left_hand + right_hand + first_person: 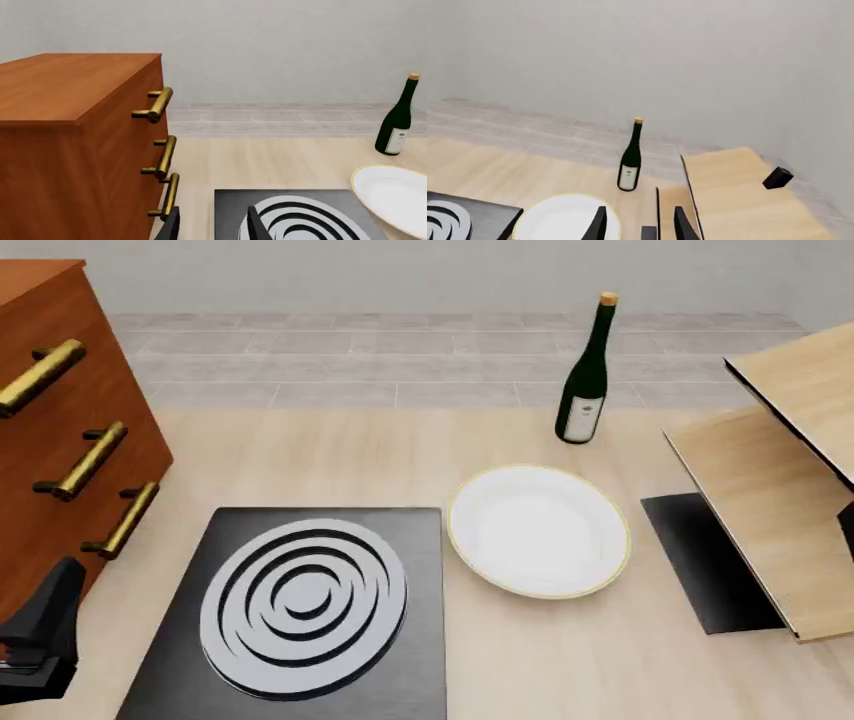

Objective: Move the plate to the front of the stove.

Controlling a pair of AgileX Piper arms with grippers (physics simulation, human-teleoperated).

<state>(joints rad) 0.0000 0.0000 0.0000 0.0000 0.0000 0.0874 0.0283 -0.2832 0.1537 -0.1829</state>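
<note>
The white plate (538, 530) with its thin gold rim lies flat on the table just to the right of the stove (307, 610), a black slab with silver-grey rings. The plate's rim nearly touches the stove's right edge. In the left wrist view, my left gripper (213, 229) is open to the left of the stove, by the cabinet, with the plate (393, 197) off to the side. My right gripper (640, 227) is open too, raised well to the right of the plate, by the wooden rack. Neither gripper holds anything.
A brown cabinet (54, 420) with brass handles stands at the left. A dark green bottle (585, 375) stands behind the plate. A light wooden rack (787, 500) sits over a plain black mat (701, 560) at the right.
</note>
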